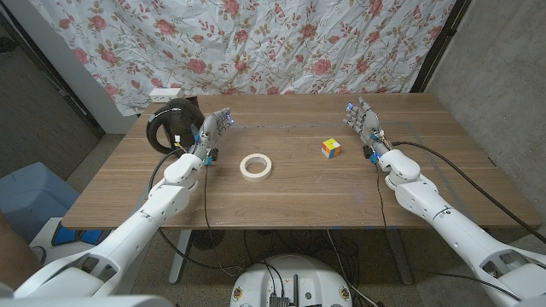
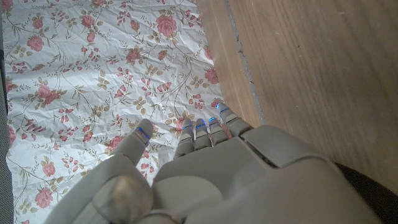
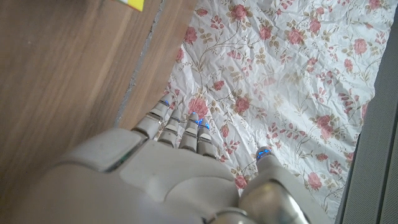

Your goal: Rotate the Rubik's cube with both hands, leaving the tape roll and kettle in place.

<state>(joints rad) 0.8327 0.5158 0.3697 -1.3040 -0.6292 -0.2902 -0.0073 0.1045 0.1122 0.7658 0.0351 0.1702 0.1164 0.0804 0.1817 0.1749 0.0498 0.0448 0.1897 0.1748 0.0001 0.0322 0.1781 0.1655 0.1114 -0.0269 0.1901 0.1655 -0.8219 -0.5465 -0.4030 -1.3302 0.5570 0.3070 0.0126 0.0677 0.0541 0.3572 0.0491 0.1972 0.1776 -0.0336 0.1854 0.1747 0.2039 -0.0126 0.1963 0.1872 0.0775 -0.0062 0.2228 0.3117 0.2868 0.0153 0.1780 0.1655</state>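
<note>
Waiting with fingers spread and holding nothing, left hand (image 1: pixel 215 130) and right hand (image 1: pixel 364 124), multicoloured plastic Rubik's cube (image 1: pixel 331 148) between them, beside white tape roll (image 1: pixel 256 166).

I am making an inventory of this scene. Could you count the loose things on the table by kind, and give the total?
Cube: 1
Tape roll: 1
Kettle: 1
Power strip: 1
Total: 4
</note>
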